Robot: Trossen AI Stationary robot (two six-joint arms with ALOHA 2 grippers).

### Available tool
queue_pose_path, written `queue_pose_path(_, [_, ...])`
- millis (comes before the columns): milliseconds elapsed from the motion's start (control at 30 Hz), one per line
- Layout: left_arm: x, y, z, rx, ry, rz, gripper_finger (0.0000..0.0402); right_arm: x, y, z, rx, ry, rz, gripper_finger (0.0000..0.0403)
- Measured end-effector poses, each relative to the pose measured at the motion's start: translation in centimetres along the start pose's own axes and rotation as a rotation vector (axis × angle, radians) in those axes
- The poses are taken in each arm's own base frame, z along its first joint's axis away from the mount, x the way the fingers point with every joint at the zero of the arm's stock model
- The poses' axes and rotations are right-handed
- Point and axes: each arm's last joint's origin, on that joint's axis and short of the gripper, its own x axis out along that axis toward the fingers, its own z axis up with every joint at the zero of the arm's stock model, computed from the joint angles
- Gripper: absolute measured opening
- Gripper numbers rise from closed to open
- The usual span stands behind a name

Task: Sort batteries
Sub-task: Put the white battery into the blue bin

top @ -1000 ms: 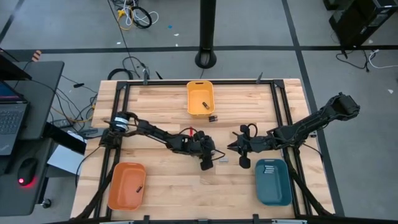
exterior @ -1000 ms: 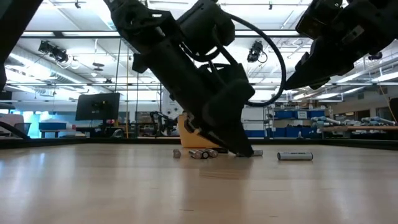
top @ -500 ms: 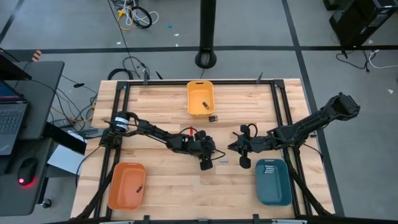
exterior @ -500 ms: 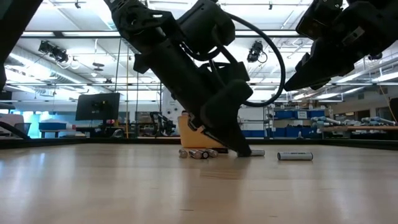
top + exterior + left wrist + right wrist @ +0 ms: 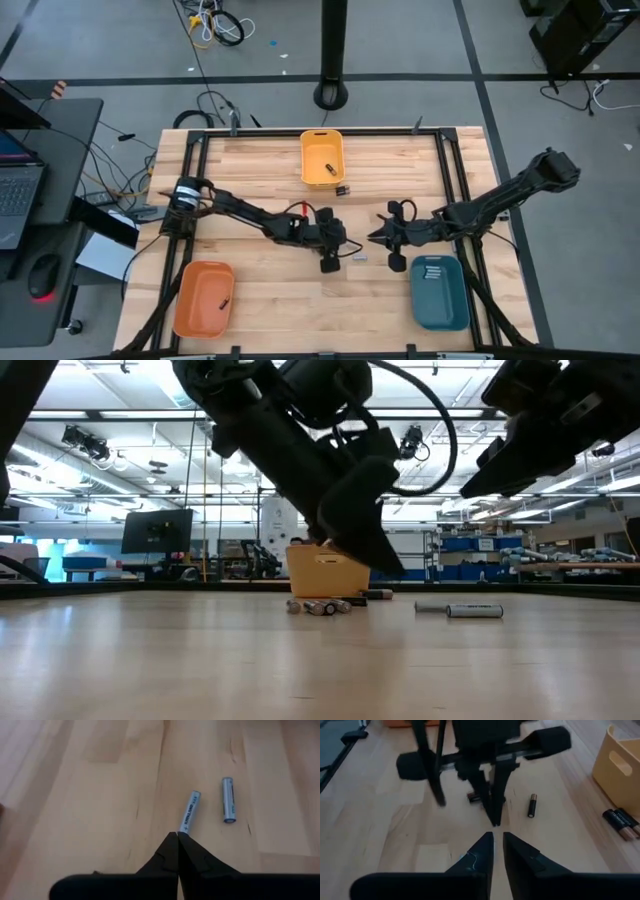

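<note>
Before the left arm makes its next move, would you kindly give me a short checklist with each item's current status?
1. Left tool shut: ok.
2. Pale battery gripped by it: not ok; it appears to lie on the table just past the tips.
3. Second pale battery apart from the first: ok.
4. Right tool apart from the left tool: ok.
5. Right tool's load: none.
6. Teal bin unobstructed from above: ok.

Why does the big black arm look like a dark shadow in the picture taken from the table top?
In the low view, bright ceiling lights behind turn the left arm's end effector into a silhouette; the small silvery cylinder battery still shows clearly. In the high view, light is even, shadows soft.
</note>
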Motion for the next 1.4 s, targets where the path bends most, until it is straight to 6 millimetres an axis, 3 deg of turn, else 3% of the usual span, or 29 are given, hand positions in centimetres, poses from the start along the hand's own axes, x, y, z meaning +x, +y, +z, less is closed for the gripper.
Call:
queue_pose_path(233, [-0.8,-0.1,0.6,0.036,-0.023,0.005,0.0003,-0.6,0.2,0.1,0.03,-0.01,0.014,0.0062])
queue_pose_path(500, [-1.4,-2.0,0.0,0.127,-0.018,0.12,0.0006,2.6,0.7,-1.9,0.08,0.094,-0.029,0.0083])
queue_pose_path(667, [-1.5,-3.1,-0.5,0.121,-0.131,0.054,0.0003,4.5,1.1,-3.0,0.075,0.117,-0.039,0.0101])
queue_pose_path(1233, [-1.2,-2.8,-3.3,0.066,-0.213,-0.045,0.0004,8.3,0.0,-5.8,0.117,0.188,-0.121,0.011])
queue_pose_path(1400, [-1.2,-2.6,-3.8,0.046,-0.211,-0.047,0.0004,8.6,0.0,-6.0,0.103,0.194,-0.122,0.0086])
